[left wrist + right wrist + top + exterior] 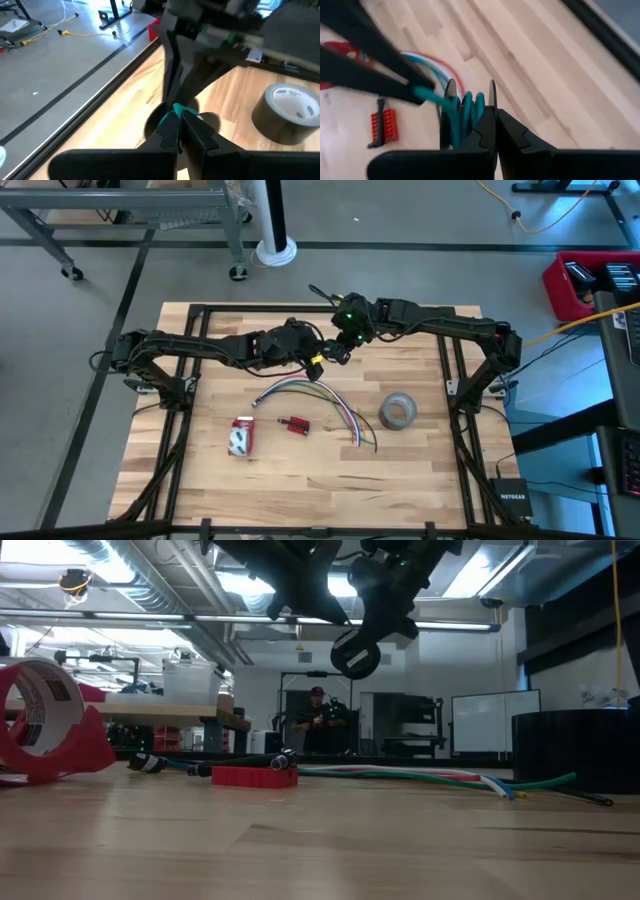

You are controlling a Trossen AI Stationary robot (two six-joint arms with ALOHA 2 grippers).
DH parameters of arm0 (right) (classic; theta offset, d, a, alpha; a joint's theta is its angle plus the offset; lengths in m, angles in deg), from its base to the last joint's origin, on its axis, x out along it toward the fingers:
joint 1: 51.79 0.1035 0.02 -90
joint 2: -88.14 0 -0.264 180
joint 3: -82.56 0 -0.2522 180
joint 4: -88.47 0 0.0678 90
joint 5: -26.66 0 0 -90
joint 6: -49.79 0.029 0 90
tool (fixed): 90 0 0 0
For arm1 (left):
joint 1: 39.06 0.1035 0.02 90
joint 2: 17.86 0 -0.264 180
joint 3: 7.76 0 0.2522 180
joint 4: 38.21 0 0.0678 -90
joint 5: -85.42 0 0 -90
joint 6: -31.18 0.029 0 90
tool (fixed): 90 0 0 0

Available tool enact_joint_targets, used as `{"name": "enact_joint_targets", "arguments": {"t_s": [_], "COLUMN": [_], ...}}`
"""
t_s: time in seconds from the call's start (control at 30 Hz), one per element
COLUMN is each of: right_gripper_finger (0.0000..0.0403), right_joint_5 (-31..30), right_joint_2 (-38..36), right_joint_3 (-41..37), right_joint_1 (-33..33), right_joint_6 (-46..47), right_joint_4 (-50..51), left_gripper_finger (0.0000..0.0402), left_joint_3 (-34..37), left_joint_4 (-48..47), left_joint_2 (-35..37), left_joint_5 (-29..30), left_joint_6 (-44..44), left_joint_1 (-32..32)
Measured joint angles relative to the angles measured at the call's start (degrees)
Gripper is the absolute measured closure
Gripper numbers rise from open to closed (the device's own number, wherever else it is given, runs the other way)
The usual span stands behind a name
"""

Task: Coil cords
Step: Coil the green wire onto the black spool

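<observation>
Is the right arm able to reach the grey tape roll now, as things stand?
Probably yes, but not right away. The grey tape roll lies in the open on the right arm's side, with nothing over it. However, the right claw is shut on the teal cord, which the left claw also pinches.

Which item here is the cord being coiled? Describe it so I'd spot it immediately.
Look above the middle of the wooden table, where the two arms meet. Pinched between the left hand and right hand is a small teal coil of cord, held in the air, unlike the loose coloured wires lying flat below.
</observation>
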Motion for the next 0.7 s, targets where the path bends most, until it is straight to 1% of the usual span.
{"name": "enact_joint_targets", "arguments": {"t_s": [0.17, 0.3, 0.5, 0.7], "right_gripper_finger": [0.0402, 0.0402, 0.0402, 0.0402], "right_joint_5": [2.99, 3.9, 10.04, 11.35], "right_joint_2": [0.0, 0.0, 0.0, 0.02], "right_joint_3": [0.0, -0.07, -0.07, -0.07], "right_joint_1": [-0.02, 0.0, -0.04, -0.1], "right_joint_6": [0.01, -0.01, -0.34, -0.41], "right_joint_4": [-0.13, 0.24, -0.28, -0.78], "left_gripper_finger": [0.0401, 0.0401, 0.0401, 0.0401], "left_joint_3": [-0.04, -0.04, -0.04, -0.07], "left_joint_4": [-0.93, -4.51, -8.87, -13.49], "left_joint_2": [0.02, 0.02, 0.02, 0.08], "left_joint_5": [-0.07, 0.0, -0.09, -0.97], "left_joint_6": [-0.83, -1.46, -2.56, -2.7], "left_joint_1": [-0.2, -0.37, -0.86, -0.85]}}
